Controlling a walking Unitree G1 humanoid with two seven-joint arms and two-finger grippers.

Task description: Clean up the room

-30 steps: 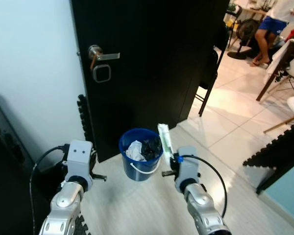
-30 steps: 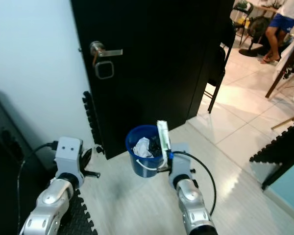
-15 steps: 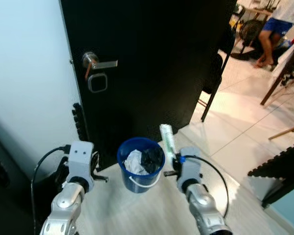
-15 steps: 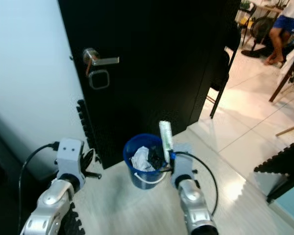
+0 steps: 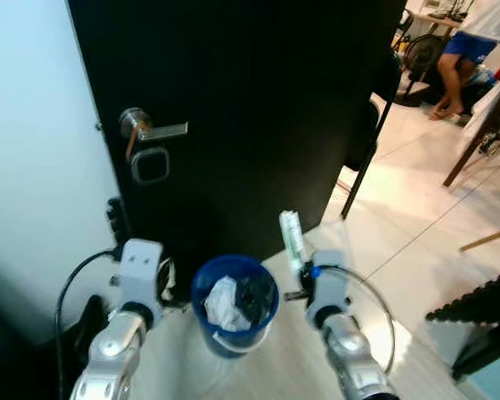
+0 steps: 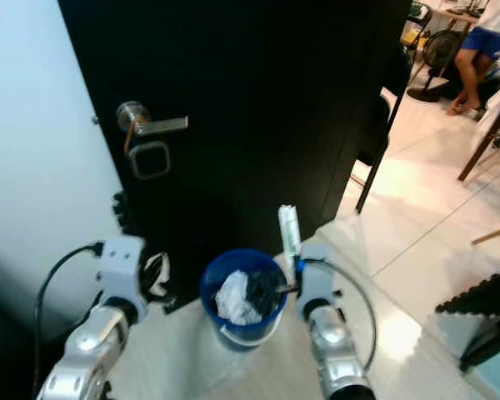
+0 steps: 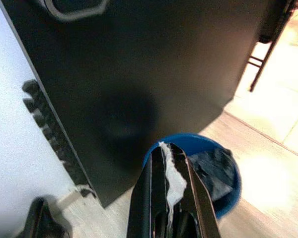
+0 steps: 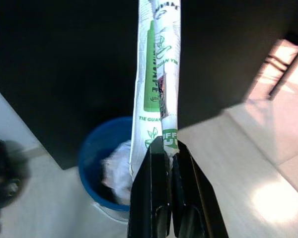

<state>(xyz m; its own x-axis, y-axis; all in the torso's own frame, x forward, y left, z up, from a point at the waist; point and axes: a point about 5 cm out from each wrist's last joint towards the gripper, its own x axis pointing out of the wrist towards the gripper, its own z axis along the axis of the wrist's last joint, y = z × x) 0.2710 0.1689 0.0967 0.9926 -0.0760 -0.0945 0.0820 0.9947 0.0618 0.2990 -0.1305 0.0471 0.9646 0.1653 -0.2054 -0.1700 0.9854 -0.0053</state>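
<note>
Before the black door [image 5: 258, 108] a blue bin [image 5: 234, 304] of rubbish stands on the floor between both arms, the right tool [image 8: 167, 148] clamped on an upright green-printed wrapper [image 8: 156, 69] beside its rim, the left tool [image 7: 170, 163] pinching a white scrap [image 7: 173, 179], likely for dropping in.

The left gripper [image 7: 170, 154], low in the frame, pinches a white scrap [image 7: 174, 178]; behind it stands a blue bucket [image 7: 227, 198] before a black door [image 7: 154, 64].
</note>
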